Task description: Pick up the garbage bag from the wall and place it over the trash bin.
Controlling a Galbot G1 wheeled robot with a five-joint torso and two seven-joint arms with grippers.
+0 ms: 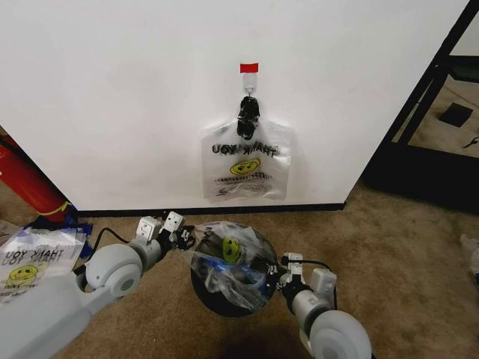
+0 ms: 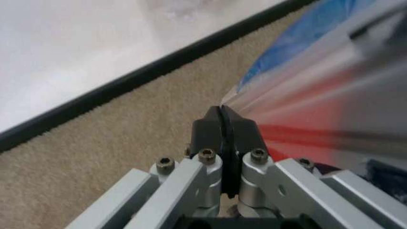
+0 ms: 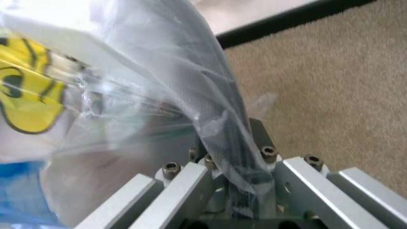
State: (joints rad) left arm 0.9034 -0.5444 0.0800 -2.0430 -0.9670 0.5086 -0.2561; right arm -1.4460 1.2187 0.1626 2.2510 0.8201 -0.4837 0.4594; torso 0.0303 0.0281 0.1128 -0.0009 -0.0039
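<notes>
The wall (image 1: 150, 90) rises white ahead of both grippers, and another bag (image 1: 245, 161) hangs on it from a black clip (image 1: 248, 114) under a strip of red tape (image 1: 248, 68). Between the grippers, low on the carpet (image 1: 389, 247), sits the trash bin (image 1: 224, 303), its dark round mouth under the garbage bag (image 1: 228, 262), which is stretched across it from one gripper to the other. The left gripper (image 1: 182, 238) has its fingers pressed together on the bag's edge at the bin's left side; the right gripper (image 1: 283, 273) pinches the film on the opposite side, plastic bunched around its fingers. The likely trouble, to my eye, is the film itself: thin and slippery, it could slide out of either pinch if the arms pull apart too hard, or tear at the held corners. If one side goes slack, the bag may drape on top instead of settling round the rim. It looks crinkled and see-through, with a yellow smiley face (image 1: 230, 249) turned upward, blue tint along its sides and bright glare on the folds.
</notes>
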